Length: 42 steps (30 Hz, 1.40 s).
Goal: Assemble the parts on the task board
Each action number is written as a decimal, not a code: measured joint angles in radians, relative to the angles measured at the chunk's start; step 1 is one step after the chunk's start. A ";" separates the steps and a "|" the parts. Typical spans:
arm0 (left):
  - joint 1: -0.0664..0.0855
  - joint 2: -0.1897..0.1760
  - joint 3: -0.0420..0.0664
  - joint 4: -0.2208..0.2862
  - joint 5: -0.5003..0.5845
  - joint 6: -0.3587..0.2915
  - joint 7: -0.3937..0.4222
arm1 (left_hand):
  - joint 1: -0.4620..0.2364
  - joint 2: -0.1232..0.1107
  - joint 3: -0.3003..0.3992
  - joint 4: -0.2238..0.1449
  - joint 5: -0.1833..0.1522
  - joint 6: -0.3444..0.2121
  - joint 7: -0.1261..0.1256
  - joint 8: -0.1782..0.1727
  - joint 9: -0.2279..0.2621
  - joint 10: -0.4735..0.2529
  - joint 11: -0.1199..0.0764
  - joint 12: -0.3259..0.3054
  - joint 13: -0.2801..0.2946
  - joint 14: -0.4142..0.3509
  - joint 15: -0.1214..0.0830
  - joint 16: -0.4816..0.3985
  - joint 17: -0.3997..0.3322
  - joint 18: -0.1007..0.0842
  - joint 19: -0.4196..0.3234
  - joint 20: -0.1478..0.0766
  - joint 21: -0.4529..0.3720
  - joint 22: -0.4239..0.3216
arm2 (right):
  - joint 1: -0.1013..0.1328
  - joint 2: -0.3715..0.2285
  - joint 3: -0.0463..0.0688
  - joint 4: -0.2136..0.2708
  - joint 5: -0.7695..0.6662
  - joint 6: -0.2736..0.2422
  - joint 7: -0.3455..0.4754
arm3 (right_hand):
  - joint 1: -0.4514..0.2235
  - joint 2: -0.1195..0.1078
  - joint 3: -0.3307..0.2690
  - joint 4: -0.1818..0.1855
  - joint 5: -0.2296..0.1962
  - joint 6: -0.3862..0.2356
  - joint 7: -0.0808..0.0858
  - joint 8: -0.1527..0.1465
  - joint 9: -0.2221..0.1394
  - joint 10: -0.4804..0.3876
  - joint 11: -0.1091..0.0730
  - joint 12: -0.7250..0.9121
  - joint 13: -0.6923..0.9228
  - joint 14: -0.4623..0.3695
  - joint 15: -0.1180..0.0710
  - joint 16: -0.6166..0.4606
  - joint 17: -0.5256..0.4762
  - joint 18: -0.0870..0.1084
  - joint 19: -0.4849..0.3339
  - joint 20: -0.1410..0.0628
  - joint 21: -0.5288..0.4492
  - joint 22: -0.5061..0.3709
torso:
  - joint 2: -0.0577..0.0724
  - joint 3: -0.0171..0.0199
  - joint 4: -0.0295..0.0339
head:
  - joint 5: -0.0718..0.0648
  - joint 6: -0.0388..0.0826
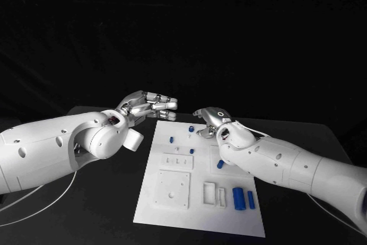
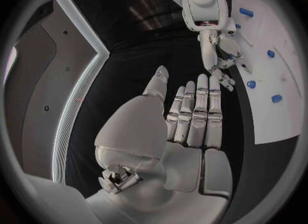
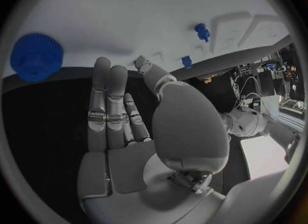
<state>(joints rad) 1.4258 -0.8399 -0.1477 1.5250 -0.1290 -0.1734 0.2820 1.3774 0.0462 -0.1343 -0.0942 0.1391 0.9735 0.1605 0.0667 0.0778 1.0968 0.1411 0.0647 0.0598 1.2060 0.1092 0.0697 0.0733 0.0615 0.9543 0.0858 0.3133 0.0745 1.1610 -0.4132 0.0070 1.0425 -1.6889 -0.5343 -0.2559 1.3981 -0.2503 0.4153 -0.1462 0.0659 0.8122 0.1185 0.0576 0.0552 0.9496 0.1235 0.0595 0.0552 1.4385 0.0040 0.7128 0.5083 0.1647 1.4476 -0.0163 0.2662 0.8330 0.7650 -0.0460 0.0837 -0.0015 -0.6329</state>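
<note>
The flat white task board point(image 1: 200, 202) is laid on the matte black table point(image 1: 99, 213), with shallow rectangular recesses moulded in it. 2 smooth blue cylinders point(image 1: 243, 198) are set near its near right corner; a ridged blue gear point(image 3: 36, 56) sits by its far edge. Above that far edge, the left hand point(image 1: 149, 105) and the right hand point(image 1: 212, 121) are held released, fingers extended, nothing grasped.

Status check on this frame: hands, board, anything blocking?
Left hand open, off the board's far left corner. Right hand open over the task board far end, near a blue gear. Blue parts loose on board. Nothing blocking.
</note>
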 measured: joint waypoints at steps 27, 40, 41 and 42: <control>0.000 -0.017 -0.015 -0.038 -0.009 0.003 0.002 | 0.000 0.000 0.000 0.000 -0.016 0.000 0.000 0.000 0.001 0.000 0.000 0.000 0.000 -0.004 0.004 0.000 0.000 0.000 -0.004 0.004 0.000 0.000 | 0.000 -0.260 0.100 0.165 0.146 0.195 0.006 | -0.146 0.089 -0.182 0.006 0.194 0.256 -0.024 0.008 0.075 0.235 -0.136 0.759 0.825 -0.004 -0.082 0.253 0.524 -0.097 0.018 -0.093 0.144 0.229 | -0.039 0.0188 -0.0482 | 0.005 0.018; 0.000 -0.017 -0.019 -0.039 -0.010 0.008 0.002 | 0.000 0.000 0.006 0.006 -0.016 0.000 0.000 0.000 0.001 0.000 0.000 0.000 0.000 -0.004 0.004 0.000 0.000 0.000 -0.004 0.004 0.000 0.000 | -0.008 -0.193 0.100 0.084 0.147 0.251 0.004 | -0.140 0.096 -0.197 0.015 0.162 0.231 -0.019 0.008 0.078 0.245 -0.131 0.767 0.885 0.009 -0.082 0.248 0.585 -0.097 0.019 -0.087 0.146 0.276 | -0.033 0.0230 -0.0442 | 0.002 0.021; 0.000 -0.018 -0.019 -0.039 -0.010 0.008 0.002 | 0.000 0.000 0.006 0.006 -0.016 0.000 0.000 0.000 0.001 0.000 0.000 0.000 0.000 -0.004 0.004 0.000 0.000 0.000 -0.004 0.004 0.000 0.000 | -0.009 -0.187 0.100 0.077 0.146 0.252 0.004 | -0.140 0.096 -0.197 0.015 0.162 0.231 -0.019 0.008 0.078 0.246 -0.132 0.767 0.889 0.010 -0.082 0.248 0.589 -0.097 0.019 -0.087 0.146 0.281 | -0.032 0.0237 -0.0437 | 0.002 0.021; 0.000 -0.018 -0.019 -0.039 -0.010 0.008 0.002 | 0.000 0.000 0.006 0.006 -0.016 0.000 0.000 0.000 0.001 0.000 0.000 0.000 0.000 -0.004 0.004 0.000 0.000 0.000 -0.004 0.004 0.000 0.000 | -0.009 -0.182 0.101 0.070 0.146 0.253 0.003 | -0.140 0.096 -0.197 0.015 0.162 0.231 -0.019 0.008 0.078 0.246 -0.132 0.767 0.891 0.010 -0.082 0.248 0.592 -0.097 0.019 -0.087 0.146 0.284 | -0.031 0.0237 -0.0435 | 0.002 0.021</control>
<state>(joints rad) 1.4257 -0.8576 -0.1663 1.4860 -0.1387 -0.1652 0.2840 1.3775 0.0462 -0.1287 -0.0886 0.1229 0.9735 0.1605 0.0667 0.0785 1.0968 0.1410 0.0647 0.0598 1.2024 0.1127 0.0697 0.0733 0.0615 0.9508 0.0894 0.3133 0.0745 1.1516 -0.5948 0.1075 1.1122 -1.5428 -0.2814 -0.2525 1.2578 -0.1548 0.2182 -0.1311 0.2278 1.0434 0.0995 0.0657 0.1331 1.1961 -0.0086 0.8270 0.9465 1.4488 -0.0785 0.9604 1.1000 0.0681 1.4664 -0.1031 0.4125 1.1175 0.7343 -0.0223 0.0402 0.0002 -0.6123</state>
